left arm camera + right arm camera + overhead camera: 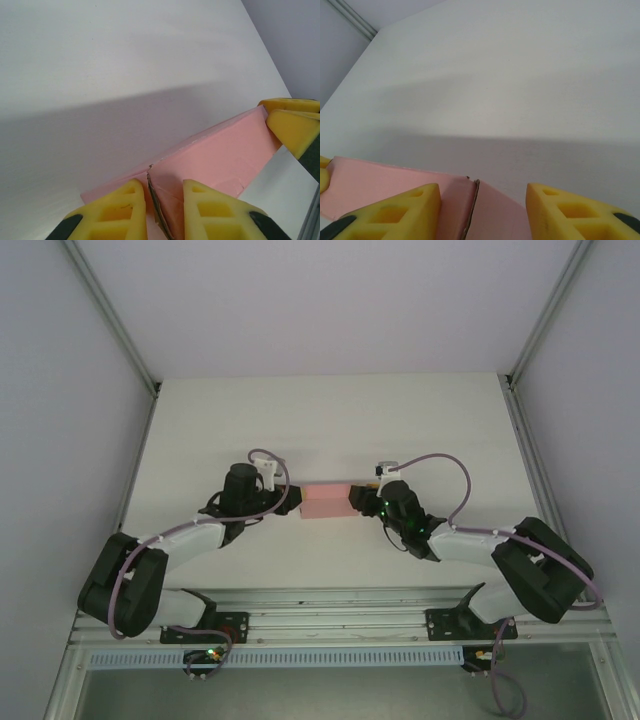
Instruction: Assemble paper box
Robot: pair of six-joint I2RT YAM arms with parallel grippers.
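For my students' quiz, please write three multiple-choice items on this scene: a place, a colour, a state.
1. Where is the box?
A) left of both claws
B) between the left claw and the right claw
C) right of both claws

2. What colour are the claw fingers?
A) blue
B) white
C) yellow

3. What state is the box in?
A) folded into a block
B) a flat sheet
C) a crumpled ball

Key: 1 B, the top view shows one claw at each end. 2 C, both wrist views show yellow. 3 A, the left wrist view shows its top and side faces.
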